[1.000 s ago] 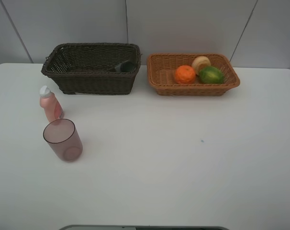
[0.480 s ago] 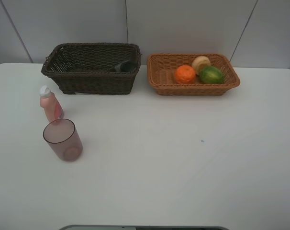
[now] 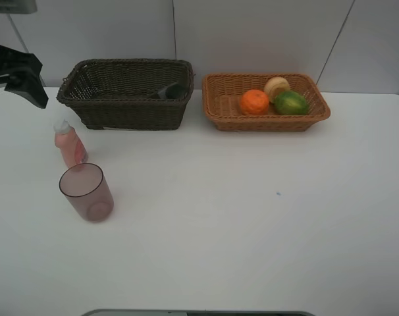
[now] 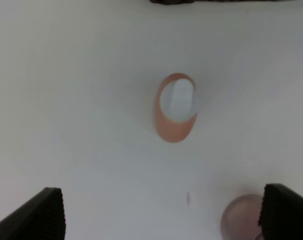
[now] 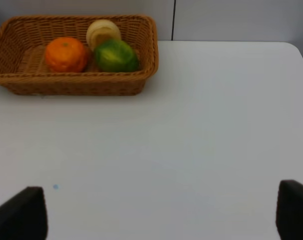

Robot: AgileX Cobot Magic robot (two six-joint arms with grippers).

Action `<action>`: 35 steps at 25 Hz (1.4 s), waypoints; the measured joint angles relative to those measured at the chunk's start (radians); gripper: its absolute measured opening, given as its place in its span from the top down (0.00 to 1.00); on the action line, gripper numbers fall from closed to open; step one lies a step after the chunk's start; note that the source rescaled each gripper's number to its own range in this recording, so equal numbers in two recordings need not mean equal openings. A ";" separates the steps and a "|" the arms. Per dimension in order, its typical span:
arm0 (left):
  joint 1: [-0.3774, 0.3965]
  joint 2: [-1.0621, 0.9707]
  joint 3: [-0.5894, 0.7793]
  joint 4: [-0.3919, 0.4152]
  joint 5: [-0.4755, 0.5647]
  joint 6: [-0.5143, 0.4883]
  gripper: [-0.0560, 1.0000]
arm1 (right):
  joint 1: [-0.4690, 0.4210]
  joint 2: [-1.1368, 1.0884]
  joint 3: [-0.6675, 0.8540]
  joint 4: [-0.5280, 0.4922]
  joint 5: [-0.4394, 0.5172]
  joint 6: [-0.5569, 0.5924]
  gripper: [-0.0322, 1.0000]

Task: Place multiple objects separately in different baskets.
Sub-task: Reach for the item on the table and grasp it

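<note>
The pink white-capped bottle [image 3: 69, 143] stands on the white table, with the mauve cup [image 3: 86, 192] just in front of it. My left gripper [image 3: 18, 92] hovers open and empty above and behind the bottle. In the left wrist view the bottle [image 4: 175, 107] lies between the wide-apart fingertips [image 4: 36, 215], with the cup [image 4: 244, 217] beside one of them. The dark brown basket [image 3: 124, 105] holds the grey pump bottle [image 3: 170, 91]. The light tan basket [image 3: 265, 122] holds the orange [image 3: 255, 102], the peach-like fruit [image 3: 276, 86] and the green fruit [image 3: 291, 103]. My right gripper [image 5: 159, 212] is open and empty, well short of the tan basket [image 5: 74, 85].
The two baskets stand side by side at the back of the table, against a grey wall. Bare white tabletop [image 3: 252, 210] spreads across the middle, right and front. A tiny dark speck [image 3: 278, 193] marks the table.
My left arm has come into the exterior high view at the upper left, above the pink bottle. The objects and baskets have not moved.
</note>
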 joint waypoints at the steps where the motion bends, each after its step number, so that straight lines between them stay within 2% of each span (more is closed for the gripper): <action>1: -0.010 0.042 -0.031 0.000 0.004 0.000 0.00 | 0.000 0.000 0.000 0.000 0.000 0.000 0.07; 6: -0.034 0.178 -0.105 -0.002 0.005 -0.001 0.00 | 0.000 0.000 0.000 0.000 0.000 0.000 0.07; 12: -0.034 0.269 -0.109 0.000 -0.013 -0.001 0.00 | 0.000 0.000 0.000 0.000 0.000 0.000 0.07; 21: -0.034 0.375 -0.109 0.004 -0.097 -0.001 0.00 | 0.000 0.000 0.000 0.000 0.000 0.000 0.07; 35: -0.034 0.442 -0.108 0.004 -0.174 -0.001 0.00 | 0.000 0.000 0.000 0.000 0.000 0.000 0.07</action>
